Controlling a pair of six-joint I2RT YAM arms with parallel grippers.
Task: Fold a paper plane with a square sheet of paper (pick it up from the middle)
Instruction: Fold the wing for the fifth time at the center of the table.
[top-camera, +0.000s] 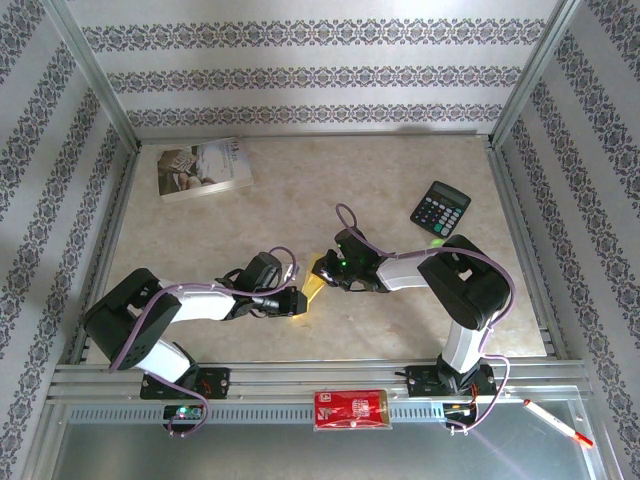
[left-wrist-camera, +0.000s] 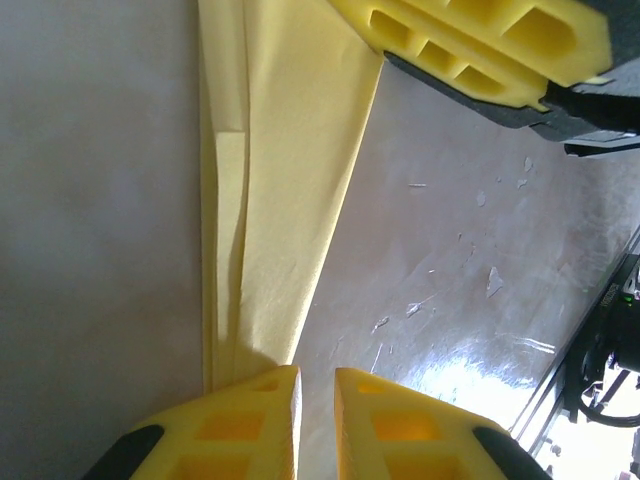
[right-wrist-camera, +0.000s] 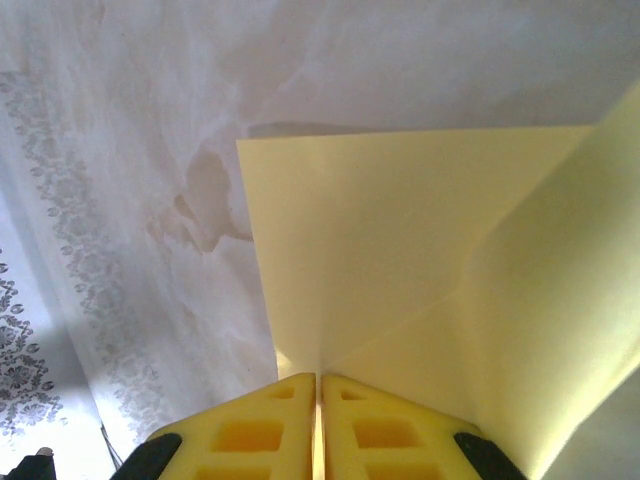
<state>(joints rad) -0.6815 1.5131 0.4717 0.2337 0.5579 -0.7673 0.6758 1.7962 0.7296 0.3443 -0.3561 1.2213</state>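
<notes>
Where the two end effectors meet, slightly toward 6 o'clock from the desk's centre, sits the square sheet of paper (left-wrist-camera: 280, 200), thin plain yellow and folded into layers. The left wrist view shows it as a long narrow strip with lengthwise creases, lying on the glossy marbled desk (top-camera: 200, 240). At 6 o'clock the strip reaches the left end effector (left-wrist-camera: 315, 378), whose yellow pocketed fingers stand a narrow slit apart; whether they grip the paper cannot be told. At 1 o'clock in that view a finger of the right end effector (right-wrist-camera: 318, 380) lies over the strip. The right wrist view instead shows a broad flap with a diagonal crease, its edge pinched between that end effector's pressed-together fingers. In the top view there are a white printed book (top-camera: 203, 167) at 10 o'clock, a black calculator (top-camera: 440, 208) at 2 o'clock and a red packet (top-camera: 350, 410) at 6 o'clock; their lettering is too small to read.
</notes>
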